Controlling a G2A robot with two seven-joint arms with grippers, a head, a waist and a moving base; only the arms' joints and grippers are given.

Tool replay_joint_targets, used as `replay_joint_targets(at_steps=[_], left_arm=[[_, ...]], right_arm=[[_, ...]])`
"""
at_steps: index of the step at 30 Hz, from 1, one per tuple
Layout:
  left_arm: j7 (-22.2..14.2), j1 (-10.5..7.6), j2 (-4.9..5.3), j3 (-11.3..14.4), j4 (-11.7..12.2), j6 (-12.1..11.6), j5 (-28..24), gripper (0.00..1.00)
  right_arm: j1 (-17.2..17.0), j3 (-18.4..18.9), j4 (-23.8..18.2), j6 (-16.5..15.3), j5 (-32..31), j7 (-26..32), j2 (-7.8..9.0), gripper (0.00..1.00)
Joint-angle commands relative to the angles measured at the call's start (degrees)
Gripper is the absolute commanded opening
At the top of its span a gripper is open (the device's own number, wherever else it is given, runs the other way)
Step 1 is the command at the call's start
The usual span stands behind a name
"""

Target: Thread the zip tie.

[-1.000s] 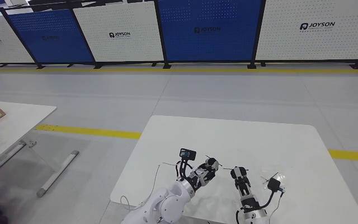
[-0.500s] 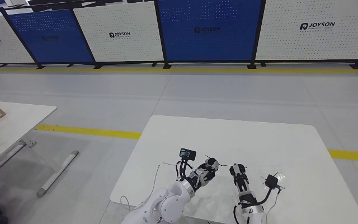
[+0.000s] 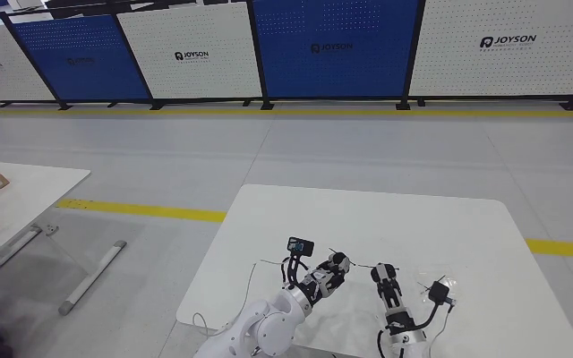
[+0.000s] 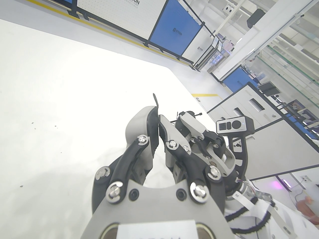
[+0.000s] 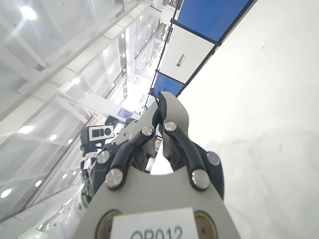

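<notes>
Left tool (image 3: 345,261) near right tool (image 3: 377,271), table (image 3: 403,219) beyond

The white-and-black left arm (image 3: 313,283) and right arm (image 3: 391,306) sit low, side by side, with their tips close together. The grey metal left gripper (image 4: 158,118) has its fingers pressed tight on a thin black plastic zip tie (image 4: 155,99). The grey metal right gripper (image 5: 160,100) pinches another.

Only part of each zip tie (image 4: 155,100) hides between clamped jaws.
</notes>
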Motion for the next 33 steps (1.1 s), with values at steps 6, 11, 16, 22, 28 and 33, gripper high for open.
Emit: replay_joint_targets(at_steps=[6,11,16,22,28,33], left_arm=[[0.0,0.0,0.0,0.0,0.0,0.0,0.0,0.0],[0.0,0.0,0.0,0.0,0.0,0.0,0.0,0.0],[0.0,0.0,0.0,0.0,0.0,0.0,0.0,0.0],[0.0,0.0,0.0,0.0,0.0,0.0,0.0,0.0],[0.0,0.0,0.0,0.0,0.0,0.0,0.0,0.0],[0.0,0.0,0.0,0.0,0.0,0.0,0.0,0.0]], right_arm=[[0.4,-0.1,0.2,0.8,-0.5,0.6,-0.59,0.0],[0.6,-0.2,0.4,0.9,-0.8,1.0,-1.0,0.0],[-0.4,0.5,-0.4,0.4,-1.6,0.5,-1.16,0.0],[-1.5,1.6,-1.1,0.3,-2.0,0.8,-1.28,0.0],[-1.1,1.7,-0.6,0.7,-2.0,1.6,-1.65,0.0],[-0.7,1.6,-0.2,0.9,-2.2,2.0,-2.02,0.0]])
